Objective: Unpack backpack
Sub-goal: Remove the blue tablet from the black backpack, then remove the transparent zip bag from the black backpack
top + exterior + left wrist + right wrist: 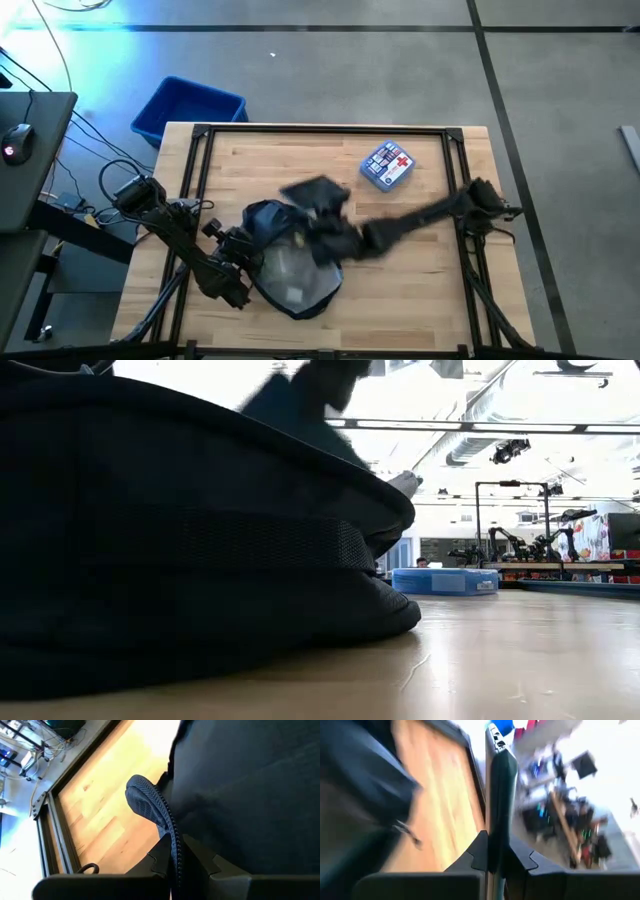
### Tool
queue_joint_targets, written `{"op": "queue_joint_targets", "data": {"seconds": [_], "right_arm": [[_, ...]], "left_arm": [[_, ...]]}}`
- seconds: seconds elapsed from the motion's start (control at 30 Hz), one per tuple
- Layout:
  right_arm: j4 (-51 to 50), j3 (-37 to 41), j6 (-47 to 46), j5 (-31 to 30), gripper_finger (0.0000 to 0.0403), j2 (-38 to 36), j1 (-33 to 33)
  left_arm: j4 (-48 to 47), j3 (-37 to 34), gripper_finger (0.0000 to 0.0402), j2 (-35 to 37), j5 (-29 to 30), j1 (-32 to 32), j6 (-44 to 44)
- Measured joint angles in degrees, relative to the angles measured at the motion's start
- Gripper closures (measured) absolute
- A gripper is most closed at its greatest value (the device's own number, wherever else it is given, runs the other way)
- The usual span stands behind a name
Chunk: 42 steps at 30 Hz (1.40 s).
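Note:
The dark navy backpack [290,262] lies on the wooden table, left of centre, and fills the left of the low view [180,540]. My left gripper [250,262] is at its left side, shut on the bag's edge [175,865]. My right gripper [328,222] reaches in from the table's right, above the backpack, shut [496,855] on a thin dark flat item [315,192]. That item is blurred in the high view, also at the top of the low view [300,400]. My left gripper pinches a dark mesh-textured, zip-lined edge of the backpack [172,842] between its two fingers. That edge curls up beyond the fingertips, while the rest of the bag lies on the table. My right gripper pinches the thin dark flat item [499,810] by one end between its two fingers. The item runs on past the fingertips, edge-on to the wrist camera. It is lifted clear, above the backpack.
A small blue pouch with a red cross [387,165] lies at the table's far right, also in the low view [445,580]. A bright blue plastic bin [190,108] stands on the floor beyond the far left corner. Bare wood [420,290] lies right of the backpack.

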<state>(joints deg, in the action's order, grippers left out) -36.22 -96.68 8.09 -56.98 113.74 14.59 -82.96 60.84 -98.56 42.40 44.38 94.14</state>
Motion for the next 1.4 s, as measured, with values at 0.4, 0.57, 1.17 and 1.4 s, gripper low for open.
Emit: {"op": "queue_joint_targets", "data": {"seconds": [0.4, 0.57, 1.17, 1.4], "right_arm": [[7.36, 0.09, 5.63, 14.18, 0.0381, 11.12, -23.94], [6.12, -0.02, 0.89, 21.23, 0.0356, 11.35, -28.12], [6.76, 0.00, -2.89, 31.61, 0.0191, 9.97, -25.86], [-0.39, 0.00, 0.93, 34.91, 0.0208, 5.26, -14.72]], "left_arm": [[0.73, 0.00, 0.0385, 0.00, 0.13, 0.04, -1.80], [-0.35, 0.00, 0.0385, 0.00, 1.77, -0.11, -1.86], [-4.61, -0.02, 0.0385, 0.02, 1.35, -0.24, 1.84], [-6.95, -0.49, 0.0366, 0.73, -0.10, 0.71, 5.22]]}}
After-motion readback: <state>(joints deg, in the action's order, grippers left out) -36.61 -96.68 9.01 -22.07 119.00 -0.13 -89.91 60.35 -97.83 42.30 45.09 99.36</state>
